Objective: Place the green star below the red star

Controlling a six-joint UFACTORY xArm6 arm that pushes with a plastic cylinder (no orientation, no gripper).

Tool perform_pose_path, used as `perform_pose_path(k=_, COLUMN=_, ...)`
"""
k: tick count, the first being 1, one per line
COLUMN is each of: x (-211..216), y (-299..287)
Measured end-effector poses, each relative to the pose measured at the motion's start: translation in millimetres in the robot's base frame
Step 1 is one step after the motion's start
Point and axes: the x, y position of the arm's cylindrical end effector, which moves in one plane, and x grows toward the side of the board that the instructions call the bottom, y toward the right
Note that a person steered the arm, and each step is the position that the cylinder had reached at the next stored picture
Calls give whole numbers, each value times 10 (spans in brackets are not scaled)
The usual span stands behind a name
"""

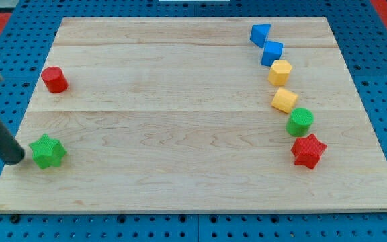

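1. Rod rather than pincer is what this arm is carrying: it has no jaws to open or shut and is holding nothing. My tip [15, 160] is resting at the view's lower left, just left of the green star [48, 151], so close that the frame cannot settle whether the two are touching.

2. The rod is coming in slanted from the view's left edge, dark and smooth-looking, its upper part cut off by the frame.

3. The green star is sitting near the board's lower-left corner, a chunky block with blunt points. The red star [308, 150] is lying far across at the view's lower right, well apart from it.

4. A curving line of blocks is running down the right side: a blue wedge-like block [261, 33] at the top, a blue cube [272, 52] touching it, a yellow block [280, 72] with faceted sides, a second yellow block [285, 100], then a green cylinder [300, 122] just above the red star.

5. A red cylinder [54, 79] is standing alone at the upper left, above the green star.

6. The wooden board [180, 114] is showing pale planks with fine grain, lying on a blue perforated surface [375, 54].

7. The board's wide middle is lying open between the two stars. A strip of bare wood is showing below the red star, before the bottom edge.
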Motion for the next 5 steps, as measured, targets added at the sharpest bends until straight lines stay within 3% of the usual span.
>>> perform_pose_path(k=2, x=-154, y=374)
perform_pose_path(k=5, x=-175, y=2145)
